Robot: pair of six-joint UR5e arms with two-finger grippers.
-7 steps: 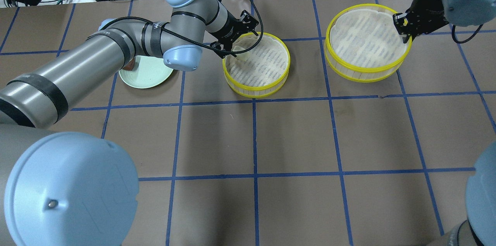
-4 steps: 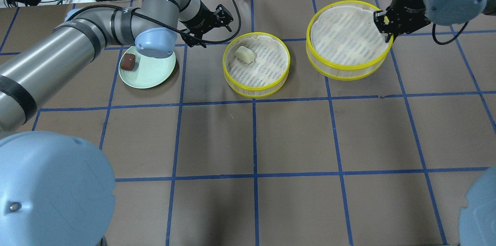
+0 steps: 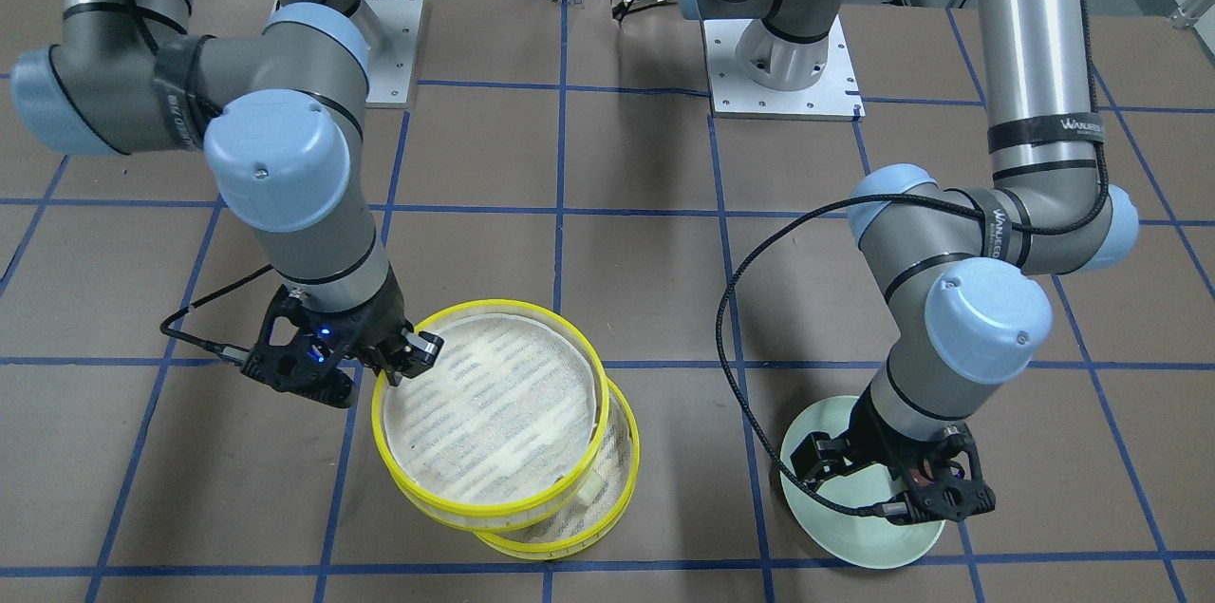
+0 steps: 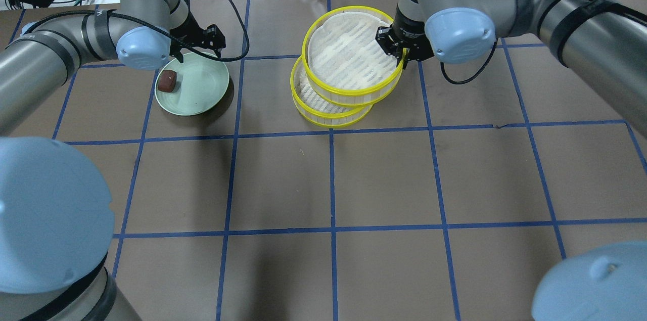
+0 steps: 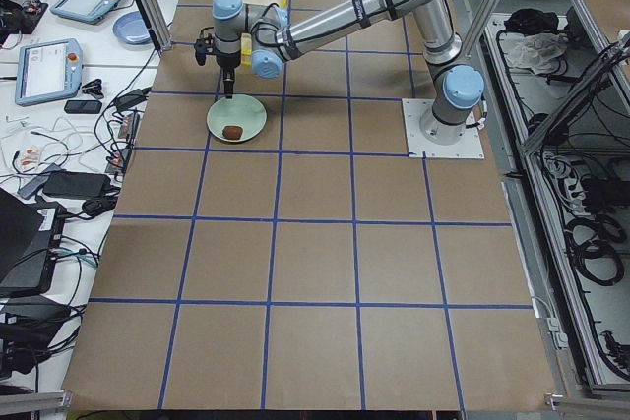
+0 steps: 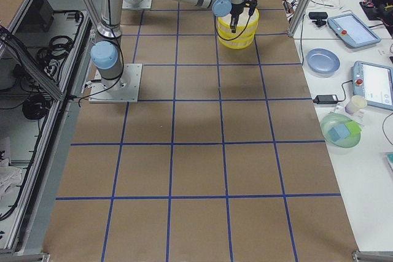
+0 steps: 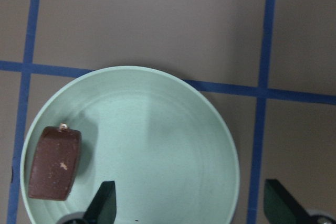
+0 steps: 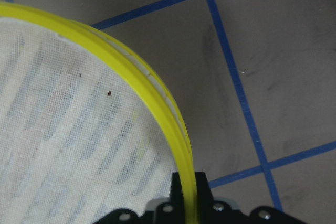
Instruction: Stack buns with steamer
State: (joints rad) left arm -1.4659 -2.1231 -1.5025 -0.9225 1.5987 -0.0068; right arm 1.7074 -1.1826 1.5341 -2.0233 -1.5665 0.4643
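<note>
right gripper clamped on rim of upper yellow-rimmed round mesh steamer tray, held over, offset from, matching lower tray, midway along surface edge opposite robot. pale cream bun in lower tray, mostly covered. left gripper open above pale green plate toward left end of same edge. reddish-brown oblong bun on plate.
</note>
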